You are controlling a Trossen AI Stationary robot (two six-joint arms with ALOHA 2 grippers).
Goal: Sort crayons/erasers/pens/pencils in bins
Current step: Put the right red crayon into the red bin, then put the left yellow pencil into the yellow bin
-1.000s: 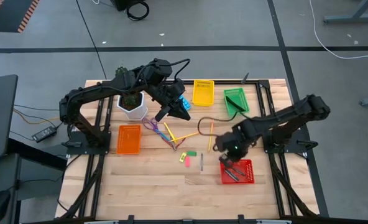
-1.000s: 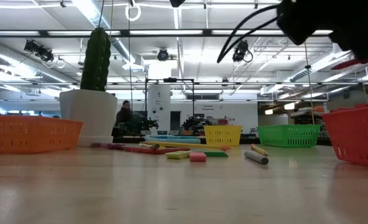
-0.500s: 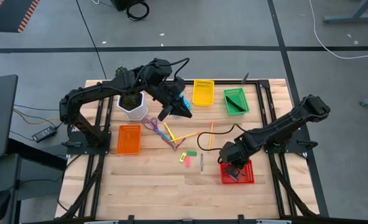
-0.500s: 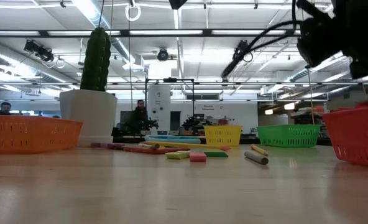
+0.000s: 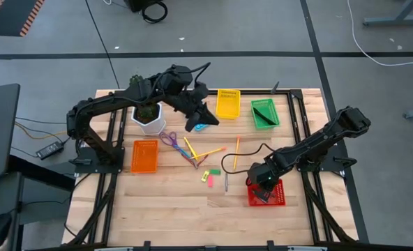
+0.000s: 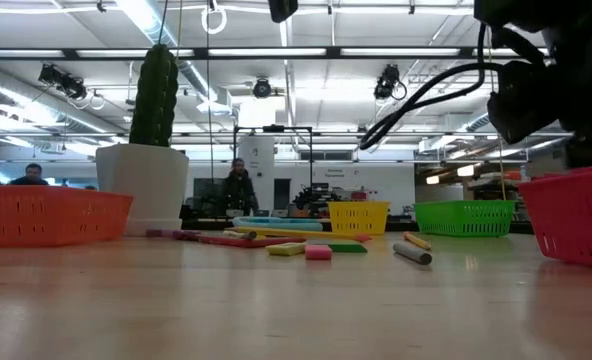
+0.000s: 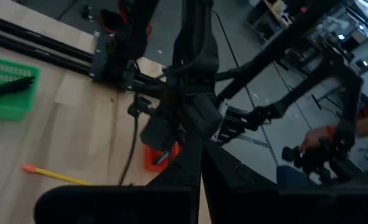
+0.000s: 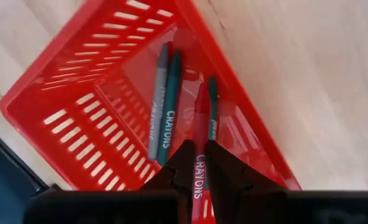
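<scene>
Holding a red crayon (image 8: pixel 199 158) between its fingers, the right gripper (image 5: pixel 261 188) sits low over the red bin (image 5: pixel 276 197) at the near right of the bench (image 5: pixel 164 209). In the right wrist view the crayon points down into the bin, where a grey crayon (image 8: pixel 159 102) and two green crayons (image 8: pixel 170 106) lie side by side on its floor.

Left gripper (image 5: pixel 205 120): raised above the back middle of the bench, just beside the white plant pot (image 5: pixel 149 120) and near the yellow bin (image 5: pixel 228 104). Fingers clenched together, nothing seen between them.

Bins: orange bin (image 5: pixel 144 155) at the left, yellow bin and green bin (image 5: pixel 265 113) along the back, green one holding dark sticks.

Loose items on the middle of the bench:
- purple-handled scissors (image 5: pixel 170 139), just beside a cluster of yellow and orange pencils (image 5: pixel 201 152)
- a single yellow pencil (image 5: pixel 236 151), apart to the right of the cluster
- erasers (image 5: pixel 210 175), pink and green, close together in front of the pencils
- a dark pen (image 5: pixel 226 182), between the erasers and the red bin

Low view: a cactus (image 6: pixel 154 95) stands in the pot; people show far back in the room.
</scene>
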